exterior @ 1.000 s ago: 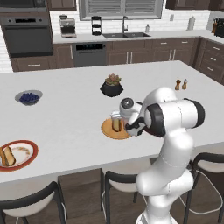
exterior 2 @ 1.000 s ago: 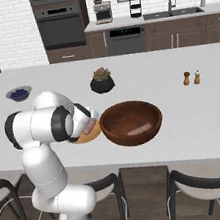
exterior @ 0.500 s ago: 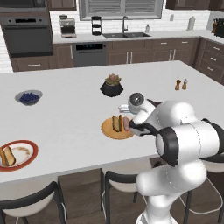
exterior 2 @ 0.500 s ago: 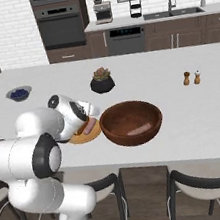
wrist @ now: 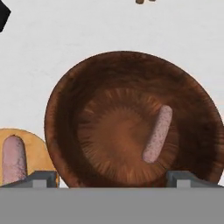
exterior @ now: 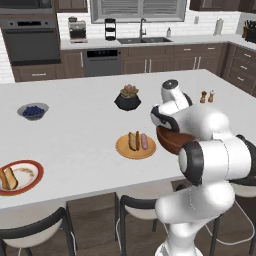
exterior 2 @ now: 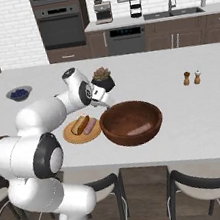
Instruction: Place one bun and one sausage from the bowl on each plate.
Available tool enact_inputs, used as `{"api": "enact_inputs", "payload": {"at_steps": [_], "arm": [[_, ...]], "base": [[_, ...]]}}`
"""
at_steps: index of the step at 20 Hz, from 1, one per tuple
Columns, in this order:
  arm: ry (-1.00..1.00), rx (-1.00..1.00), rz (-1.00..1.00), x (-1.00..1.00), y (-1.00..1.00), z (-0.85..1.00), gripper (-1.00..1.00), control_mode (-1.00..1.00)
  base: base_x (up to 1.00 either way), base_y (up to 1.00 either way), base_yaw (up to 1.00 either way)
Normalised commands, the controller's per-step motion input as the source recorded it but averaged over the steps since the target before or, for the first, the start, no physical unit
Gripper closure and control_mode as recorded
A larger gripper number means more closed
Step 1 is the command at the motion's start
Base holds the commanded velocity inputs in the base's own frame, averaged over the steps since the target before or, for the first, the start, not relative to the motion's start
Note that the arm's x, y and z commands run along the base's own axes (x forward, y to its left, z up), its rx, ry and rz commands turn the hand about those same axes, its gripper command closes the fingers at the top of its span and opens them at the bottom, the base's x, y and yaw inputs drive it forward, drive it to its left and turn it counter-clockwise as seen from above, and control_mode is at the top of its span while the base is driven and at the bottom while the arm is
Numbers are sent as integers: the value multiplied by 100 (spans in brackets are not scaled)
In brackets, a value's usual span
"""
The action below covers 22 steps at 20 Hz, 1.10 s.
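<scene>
The pincer (exterior 2: 101,99) hangs spread wide and empty above the near rim of the large deep bowl of dark reddish-brown wood (wrist: 131,120), with one pale pink sausage (wrist: 157,133) lying directly below and ahead of it on the bowl floor. Just beside the bowl, to the pincer's side, the round tan-orange wooden plate (exterior 2: 73,136) already carries a bun and a sausage, while the white plate with a red rim (exterior: 27,172), well apart along the white counter (exterior: 75,135), seems to hold only a bun. A good pick would turn the fingers across the sausage's narrow width, drop at its middle, and stay clear of the bowl's wall before closing.
</scene>
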Motion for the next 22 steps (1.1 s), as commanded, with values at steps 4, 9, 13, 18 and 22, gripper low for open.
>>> {"api": "enact_inputs", "payload": {"at_steps": [4, 9, 13, 18, 22], "arm": [[15, 14, -11, 0, -100, -11, -100, -100], [9, 11, -9, -19, -84, -78, -100, -100], [-7, 16, 0, -55, -54, -83, -100, -100], [-5, 1, 0, -20, -4, -45, -100, -100], [21, -10, 0, 29, 12, -12, -100, -100]], "base": [[0, 0, 0], [0, 0, 0], [0, 0, 0], [0, 0, 0], [0, 0, 0]]}}
